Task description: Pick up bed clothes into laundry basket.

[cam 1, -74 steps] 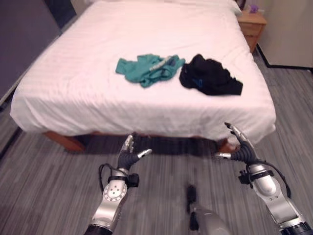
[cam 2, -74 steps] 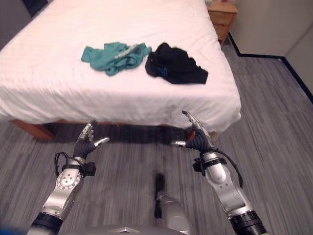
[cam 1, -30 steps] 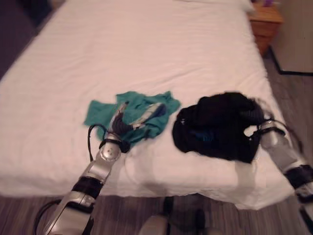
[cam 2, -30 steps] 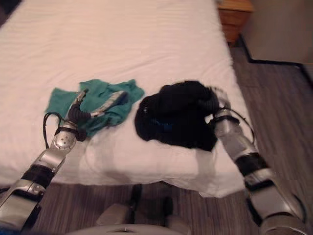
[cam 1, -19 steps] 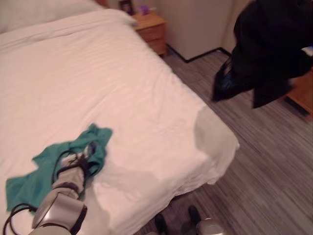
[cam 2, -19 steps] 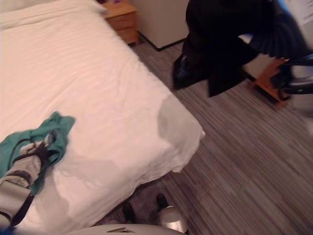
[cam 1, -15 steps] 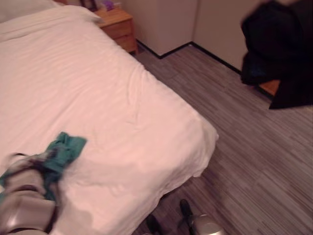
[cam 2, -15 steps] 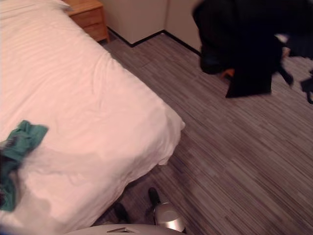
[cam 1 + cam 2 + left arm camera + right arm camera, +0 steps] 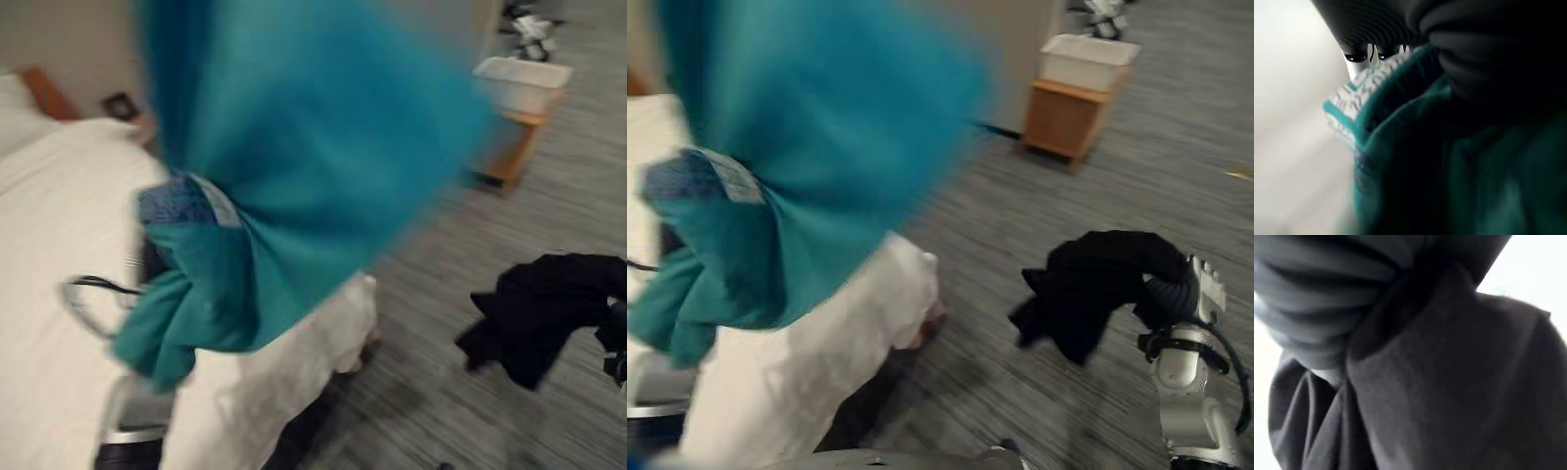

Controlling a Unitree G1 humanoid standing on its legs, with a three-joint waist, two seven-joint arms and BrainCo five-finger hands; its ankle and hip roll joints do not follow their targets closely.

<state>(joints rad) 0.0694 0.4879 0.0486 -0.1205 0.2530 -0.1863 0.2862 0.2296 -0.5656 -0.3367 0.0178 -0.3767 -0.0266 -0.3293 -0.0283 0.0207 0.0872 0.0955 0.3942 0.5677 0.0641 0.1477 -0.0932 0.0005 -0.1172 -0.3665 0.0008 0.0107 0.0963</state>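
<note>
Two bunches of clothes are up off the white bed (image 9: 39,225), likely so the robot can carry both to the white basket (image 9: 1087,61) on the small wooden stand (image 9: 1065,119) across the grey floor (image 9: 1038,206). The big green cloth (image 9: 294,176) hangs high from the raised left arm; the left hand (image 9: 1359,61) looks closed on it, though the cloth hides most of it. The smaller black cloth (image 9: 1095,284) dangles low over the floor, bunched in the closed right hand (image 9: 1205,289).

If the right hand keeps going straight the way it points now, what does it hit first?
Probably nothing soon: the right hand, holding the black garment, points over bare floor; the white bin on the wooden stand stands beyond.
</note>
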